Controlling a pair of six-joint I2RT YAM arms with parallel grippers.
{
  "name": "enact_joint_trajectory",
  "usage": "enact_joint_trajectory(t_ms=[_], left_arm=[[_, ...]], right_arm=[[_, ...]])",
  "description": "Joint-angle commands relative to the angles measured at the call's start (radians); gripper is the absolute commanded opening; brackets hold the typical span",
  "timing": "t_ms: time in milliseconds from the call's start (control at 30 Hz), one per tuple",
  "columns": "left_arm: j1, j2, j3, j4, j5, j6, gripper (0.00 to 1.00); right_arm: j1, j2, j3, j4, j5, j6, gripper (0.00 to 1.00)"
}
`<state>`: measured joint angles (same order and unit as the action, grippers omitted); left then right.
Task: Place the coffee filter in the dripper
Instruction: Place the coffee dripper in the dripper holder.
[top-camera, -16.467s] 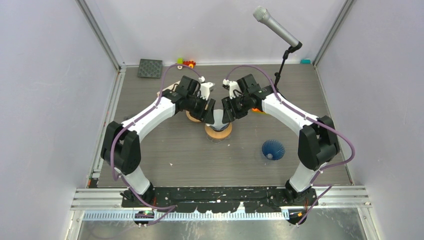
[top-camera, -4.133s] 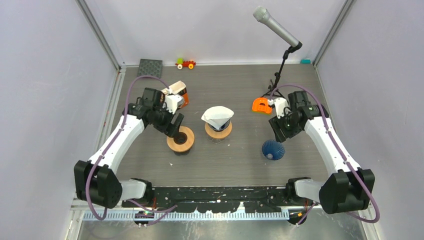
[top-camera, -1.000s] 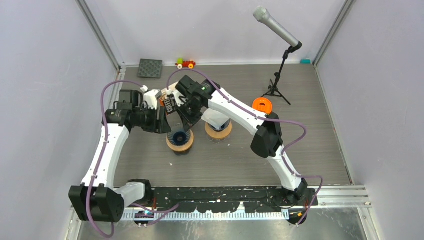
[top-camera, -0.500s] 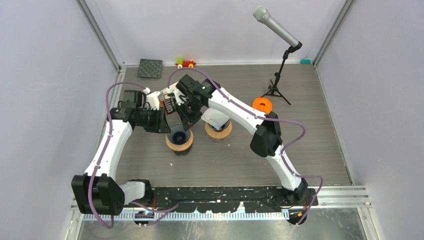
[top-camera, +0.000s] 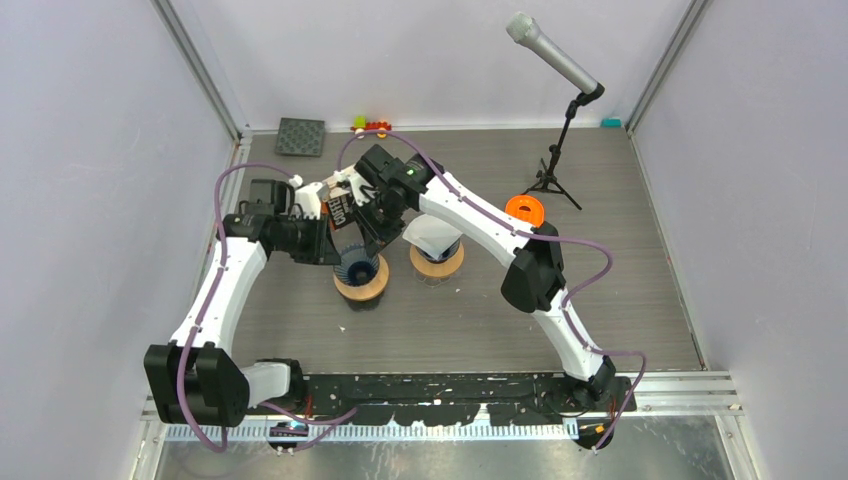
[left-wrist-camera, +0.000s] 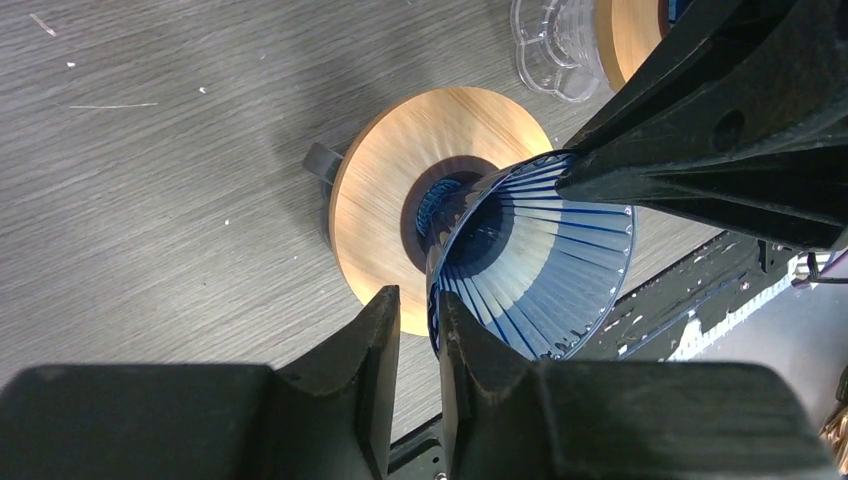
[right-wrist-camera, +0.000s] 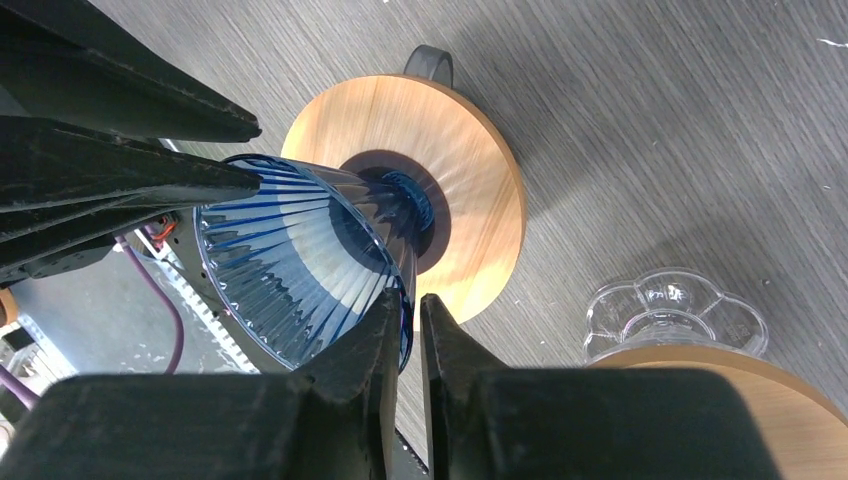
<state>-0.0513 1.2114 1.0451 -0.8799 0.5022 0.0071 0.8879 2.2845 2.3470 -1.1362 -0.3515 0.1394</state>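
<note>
Blue filter cone (right-wrist-camera: 290, 270) leans over the wooden dripper (right-wrist-camera: 470, 200) on the counter, tip at the centre hole, so it's partly in but not seated! My right jaws pinch its rim. My left jaws straddle the opposite rim with a sliver of gap, and I can't tell if they bite. What's left, I reckon: straighten it, settle it, let go.
</note>
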Motion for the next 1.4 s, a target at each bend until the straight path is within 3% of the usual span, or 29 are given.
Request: enact_joint_trajectory(t_ms=[0,300,567,1367], left_arm=[[0.0,0.002,-0.01,0.019,0.006,0.014,0.22],[-0.001,0.005,-0.037,0.032,0.014,0.056,0.15],[-0.001,0.032,-0.034,0.021,0.004,0.075,0.0],[-0.046,0.083,-0.034,0.0,-0.124,0.249,0.0]], right_arm=[[-0.009,-0.01,0.02,0.002,-0.007,0.009,0.16],[-0.009,0.0,-0.031,0.027,-0.029,0.006,0.08],[-0.008,0.018,-0.057,0.043,-0.012,-0.003,0.0],[0.059,-0.055,-0.289,0.226,0.126,-0.022,0.0]])
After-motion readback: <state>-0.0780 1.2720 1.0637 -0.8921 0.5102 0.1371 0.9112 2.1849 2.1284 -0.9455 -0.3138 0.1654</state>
